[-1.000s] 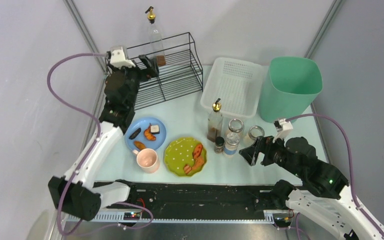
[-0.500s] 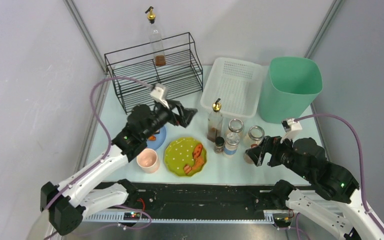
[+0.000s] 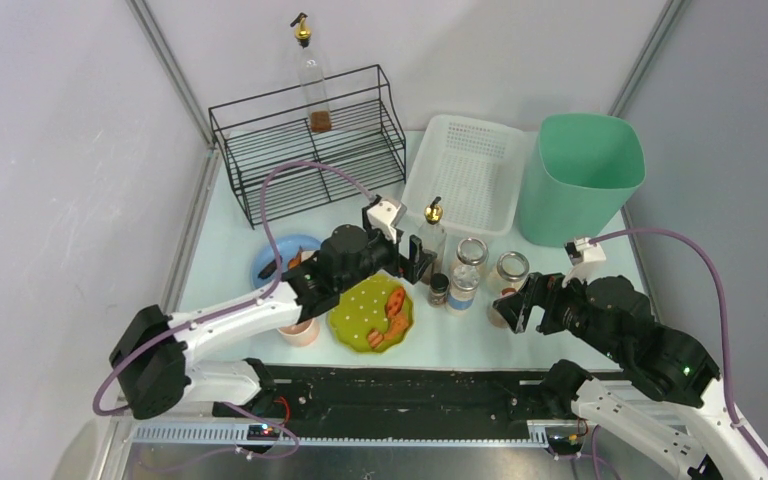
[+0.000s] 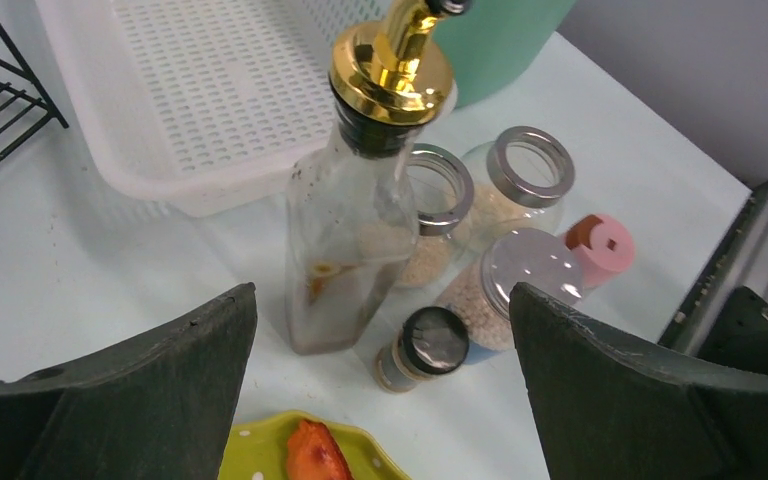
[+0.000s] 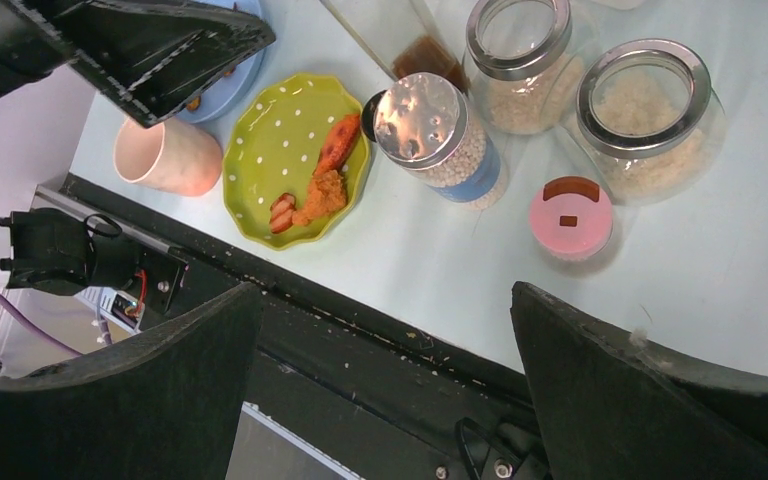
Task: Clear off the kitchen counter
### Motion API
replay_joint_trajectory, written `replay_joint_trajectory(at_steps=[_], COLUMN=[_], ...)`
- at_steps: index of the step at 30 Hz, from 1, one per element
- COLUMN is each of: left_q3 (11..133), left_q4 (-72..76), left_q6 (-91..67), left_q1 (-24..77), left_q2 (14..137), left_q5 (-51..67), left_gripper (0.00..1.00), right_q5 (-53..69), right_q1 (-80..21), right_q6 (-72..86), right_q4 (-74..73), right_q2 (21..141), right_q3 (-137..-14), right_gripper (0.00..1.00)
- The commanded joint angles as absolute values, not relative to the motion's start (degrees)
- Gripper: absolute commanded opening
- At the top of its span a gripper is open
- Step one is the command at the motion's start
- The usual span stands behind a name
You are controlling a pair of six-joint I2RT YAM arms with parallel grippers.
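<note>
The kitchen counter [image 3: 460,340] is pale mint with a black rail at the front. On it stand an oil bottle [image 3: 428,245] with a gold spout, a small spice jar [image 3: 439,289], three glass jars [image 3: 465,282], a green plate [image 3: 370,312] with food, a blue plate [image 3: 278,262] and a pink cup [image 3: 295,327]. My left gripper [image 3: 415,258] is open and empty, just left of the oil bottle [image 4: 350,240], with the spice jar [image 4: 425,345] between its fingers' line. My right gripper [image 3: 515,305] is open and empty over the front edge, near a pink-lidded pot [image 5: 570,215].
A black wire rack [image 3: 310,150] with a second bottle [image 3: 312,85] stands at the back left. A white perforated basket [image 3: 465,170] and a green bin [image 3: 580,175] stand at the back right. The left arm crosses over the blue plate and cup.
My left arm has swung from the wire rack at the back left to the middle, its open gripper now beside the oil bottle. My right gripper has shifted slightly right.
</note>
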State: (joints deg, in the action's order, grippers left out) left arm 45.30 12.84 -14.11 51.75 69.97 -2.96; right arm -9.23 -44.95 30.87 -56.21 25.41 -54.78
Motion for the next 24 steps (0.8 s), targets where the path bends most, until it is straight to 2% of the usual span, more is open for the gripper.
replay_joint_trajectory(at_steps=[1,10,21,24], left_q3=[45.8,45.4,50.2,51.0], left_q4=[22.2,31.8,34.6,35.6], left_q6=[-12.7,-12.5,-12.0,-11.7], left_q1=[52.6,53.6,54.4,54.5], left_q2=[73.0,76.7,83.1,84.3], left_q5=[-8.2,-13.1,-13.5,-14.0], left_gripper=[1.0,1.0,0.99,0.93], right_q5=[-10.3,-10.5,-10.3,-10.2], right_q1=[-45.3,-45.2,-45.3,-45.3], right_q6=[30.2,30.2,30.3,30.4], right_q4=[-56.7,-57.4,-57.8,-58.1], right_q2=[24.9,24.6,22.9,22.3], right_q3=[-56.8,-56.7,-56.0,-55.9], right_gripper=[0.99,0.99,0.99,0.99])
